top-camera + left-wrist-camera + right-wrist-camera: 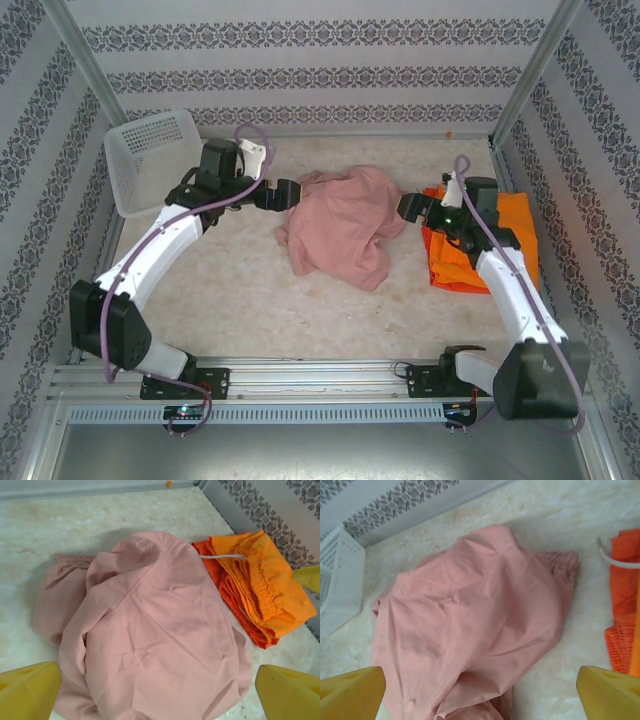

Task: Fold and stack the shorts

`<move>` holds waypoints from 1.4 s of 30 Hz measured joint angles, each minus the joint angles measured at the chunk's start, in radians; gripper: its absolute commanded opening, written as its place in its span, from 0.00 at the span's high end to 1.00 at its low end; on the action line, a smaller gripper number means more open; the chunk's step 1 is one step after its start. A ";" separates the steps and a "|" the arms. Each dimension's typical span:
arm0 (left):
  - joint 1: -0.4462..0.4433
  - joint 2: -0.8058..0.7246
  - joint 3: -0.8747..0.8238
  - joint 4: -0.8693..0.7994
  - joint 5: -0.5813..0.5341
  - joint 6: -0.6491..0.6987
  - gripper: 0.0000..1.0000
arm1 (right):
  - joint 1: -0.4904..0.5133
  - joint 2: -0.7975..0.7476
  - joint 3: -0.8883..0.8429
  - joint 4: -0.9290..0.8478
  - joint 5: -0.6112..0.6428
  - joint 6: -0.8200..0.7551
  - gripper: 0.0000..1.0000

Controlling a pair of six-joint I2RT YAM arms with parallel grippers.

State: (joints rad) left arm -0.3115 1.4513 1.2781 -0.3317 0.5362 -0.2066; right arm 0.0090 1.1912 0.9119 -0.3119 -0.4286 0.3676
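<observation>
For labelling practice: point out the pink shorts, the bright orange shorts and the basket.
pink shorts (340, 225), top external view, cloth middle
bright orange shorts (257, 585), left wrist view, waistband
basket (155, 132), top external view, mesh wall

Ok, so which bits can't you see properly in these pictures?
- Red-orange shorts: mostly under the bright orange shorts in the left wrist view, so just an edge shows.
- The orange pile in the top view: the right arm covers its middle.
- White drawstring: one end slips behind the pink shorts in the left wrist view.
- White basket: cut off by the left edge of the right wrist view.
</observation>
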 measured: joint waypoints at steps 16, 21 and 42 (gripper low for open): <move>-0.045 0.147 -0.244 0.171 -0.016 -0.271 0.16 | 0.203 0.544 0.267 -0.106 0.169 0.102 0.39; -0.079 0.314 -0.240 0.227 -0.005 -0.325 0.53 | 0.204 0.595 0.272 -0.096 0.146 0.157 0.66; 0.080 0.277 0.462 0.046 -0.114 -0.178 1.00 | 0.246 0.216 0.529 -0.019 0.077 0.064 1.00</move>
State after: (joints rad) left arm -0.2310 1.7287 1.7405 -0.2855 0.4217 -0.3847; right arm 0.2550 1.4071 1.4410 -0.3313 -0.3515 0.4313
